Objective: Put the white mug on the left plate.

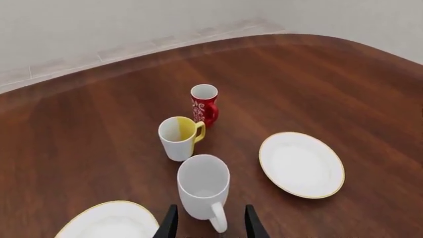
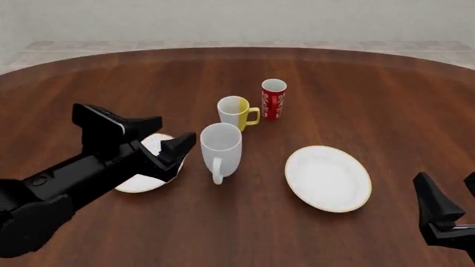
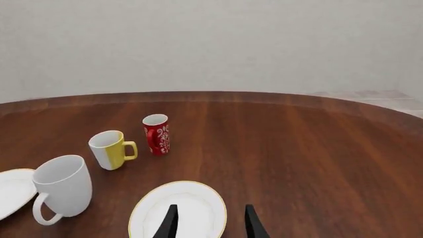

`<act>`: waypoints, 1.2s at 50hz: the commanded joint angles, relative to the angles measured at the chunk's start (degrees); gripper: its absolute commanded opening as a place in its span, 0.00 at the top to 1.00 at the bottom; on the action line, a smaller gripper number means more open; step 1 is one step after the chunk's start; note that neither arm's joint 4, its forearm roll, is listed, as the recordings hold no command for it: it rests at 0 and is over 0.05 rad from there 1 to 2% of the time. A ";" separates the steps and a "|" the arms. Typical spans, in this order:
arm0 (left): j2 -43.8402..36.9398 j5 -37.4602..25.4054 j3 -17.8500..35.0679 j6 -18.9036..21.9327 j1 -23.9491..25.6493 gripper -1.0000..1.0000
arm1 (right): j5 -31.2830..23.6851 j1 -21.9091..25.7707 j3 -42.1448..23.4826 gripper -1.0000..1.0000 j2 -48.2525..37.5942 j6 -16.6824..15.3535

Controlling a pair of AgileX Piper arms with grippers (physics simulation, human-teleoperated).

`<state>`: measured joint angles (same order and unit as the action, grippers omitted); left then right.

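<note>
Standing upright w/ nothing inside, white mug beside left plate

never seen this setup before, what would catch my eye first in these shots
The white mug stands mid-table with its handle toward the camera, tallest in a diagonal row with the white-and-yellow mug and red patterned cup behind. The left gripper, open, reaches toward it over the left plate, while the right plate lies bare.
</note>
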<state>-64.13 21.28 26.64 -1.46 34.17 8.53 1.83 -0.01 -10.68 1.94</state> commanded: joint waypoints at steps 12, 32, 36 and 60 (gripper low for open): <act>-7.37 4.71 -0.01 -1.44 2.59 0.00 | -0.04 0.04 -0.04 0.00 -0.05 0.13; -12.79 8.14 -0.13 -2.81 3.18 0.00 | 0.20 0.06 0.00 0.00 -0.27 0.24; -13.97 9.15 -0.42 -3.05 2.78 0.00 | 0.26 0.06 0.00 0.00 -0.33 0.23; -18.94 12.36 0.21 -3.33 3.01 0.00 | -0.02 0.05 -0.03 0.00 -0.09 0.18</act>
<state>-81.11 32.33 26.60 -4.80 37.05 8.57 1.86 -0.02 -10.82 2.15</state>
